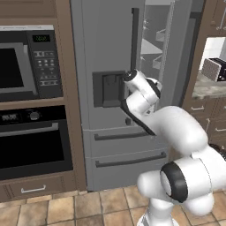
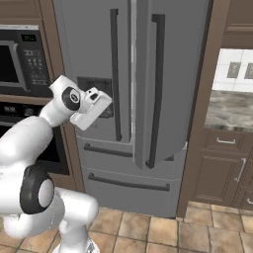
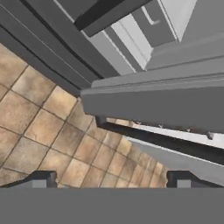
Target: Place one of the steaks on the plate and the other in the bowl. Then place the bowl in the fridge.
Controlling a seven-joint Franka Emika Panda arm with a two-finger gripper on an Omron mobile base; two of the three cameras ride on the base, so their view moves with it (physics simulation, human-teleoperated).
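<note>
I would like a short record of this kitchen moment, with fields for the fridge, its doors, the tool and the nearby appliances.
fridge: tall grey double-door unit, drawers below
right door: swung partly open; pale shelves show through the gap
left door: shut, with a dark dispenser panel
tool: open, holding nothing, looking down past the open door's lower edge at the tiled floor
arm: raised in front of the left door
nearby appliances: microwave above a black oven, left of the fridge

Tan tile floor (image 1: 66, 207), brown cabinets (image 2: 222, 173), blk oven (image 1: 31, 141) w/ microwave (image 1: 22, 62).
</note>
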